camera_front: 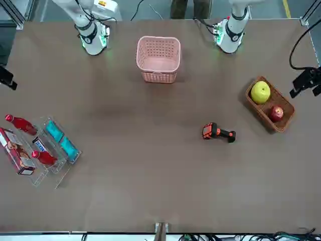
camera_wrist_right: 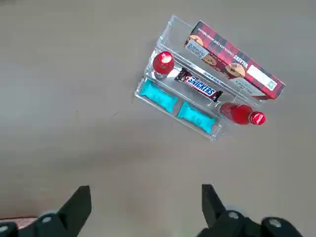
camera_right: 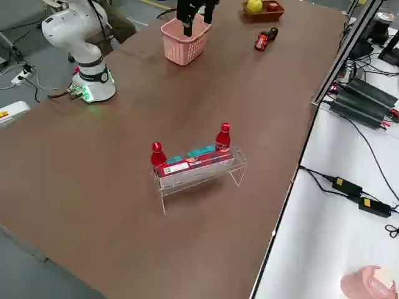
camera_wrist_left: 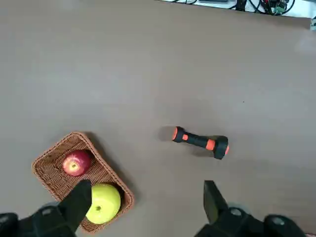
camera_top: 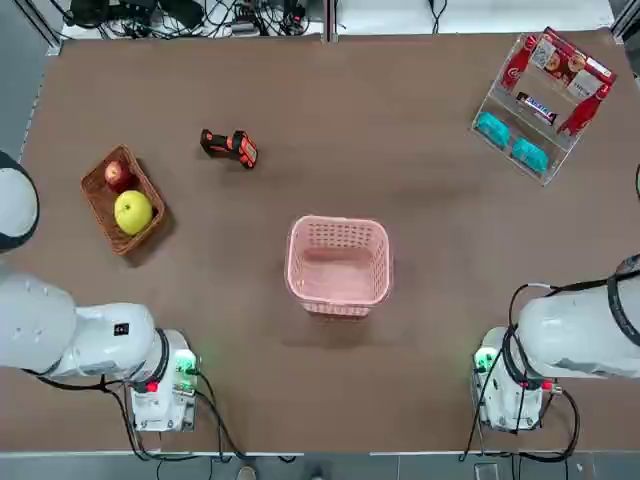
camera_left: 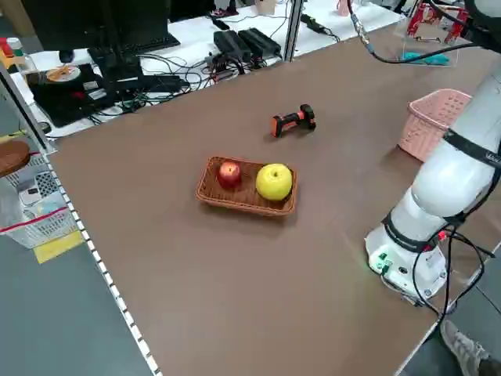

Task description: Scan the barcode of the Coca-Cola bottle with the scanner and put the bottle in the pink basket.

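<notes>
Left gripper (camera_wrist_left: 147, 182) and right gripper (camera_wrist_right: 146, 186) wide open, both above the table (camera_wrist_right: 74, 123).

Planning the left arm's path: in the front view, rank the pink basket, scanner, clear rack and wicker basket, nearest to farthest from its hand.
From the left hand, raised at left:
1. Wicker basket, left side
2. Scanner, left of middle
3. Pink basket, middle, robot's side
4. Clear rack, right side

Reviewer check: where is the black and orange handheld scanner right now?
In the top view, the black and orange handheld scanner lies on the brown table, left of centre, just to the right of the brown wicker basket.
</notes>
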Robot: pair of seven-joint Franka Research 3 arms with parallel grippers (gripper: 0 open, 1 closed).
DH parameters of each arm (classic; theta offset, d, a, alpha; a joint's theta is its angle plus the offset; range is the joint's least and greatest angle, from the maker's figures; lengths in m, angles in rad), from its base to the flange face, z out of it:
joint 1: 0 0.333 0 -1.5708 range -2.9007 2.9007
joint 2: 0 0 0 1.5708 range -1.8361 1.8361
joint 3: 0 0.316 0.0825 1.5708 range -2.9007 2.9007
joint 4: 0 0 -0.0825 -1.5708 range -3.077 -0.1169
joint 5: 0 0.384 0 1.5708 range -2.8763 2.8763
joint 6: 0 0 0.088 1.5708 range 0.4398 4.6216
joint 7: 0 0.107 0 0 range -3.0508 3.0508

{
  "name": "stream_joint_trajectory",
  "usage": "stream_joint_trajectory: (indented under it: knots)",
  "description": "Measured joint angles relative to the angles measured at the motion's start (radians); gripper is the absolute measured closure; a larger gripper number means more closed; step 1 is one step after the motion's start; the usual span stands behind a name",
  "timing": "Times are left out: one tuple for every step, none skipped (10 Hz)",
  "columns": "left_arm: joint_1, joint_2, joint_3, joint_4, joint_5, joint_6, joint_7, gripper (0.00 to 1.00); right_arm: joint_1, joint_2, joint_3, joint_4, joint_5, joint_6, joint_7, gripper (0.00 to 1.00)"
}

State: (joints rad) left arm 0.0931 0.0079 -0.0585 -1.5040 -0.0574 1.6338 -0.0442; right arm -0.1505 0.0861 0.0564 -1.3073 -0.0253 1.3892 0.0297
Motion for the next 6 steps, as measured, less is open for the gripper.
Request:
stream_joint_trajectory:
  knots:
    - [0.0,0.0,0.0,0.001,0.0,0.0,0.0,0.0,0.0,0.0,0.0,0.0,0.0,0.002,0.0,0.01]
    - [-0.002,0.0,0.0,0.001,0.0,0.0,-0.005,0.0,0.0,0.0,0.0,0.0,0.0,0.01,0.0,0.01]
    - [-0.005,0.0,-0.001,-0.001,0.0,0.0,-0.019,0.0,0.0,0.001,0.0,-0.001,0.0,0.023,0.0,0.01]
    - [-0.012,0.002,-0.003,-0.006,0.0,0.0,-0.028,0.0,-0.001,0.004,0.0,-0.002,0.0,0.035,-0.002,0.01]
    - [-0.023,0.007,-0.004,-0.011,-0.001,0.0,-0.06,0.0,-0.001,0.011,0.0,-0.005,0.0,0.057,-0.006,0.01]
    - [-0.037,0.018,-0.006,-0.016,-0.001,0.0,-0.144,0.0,-0.001,0.024,0.001,-0.013,0.0,0.08,-0.009,0.01]
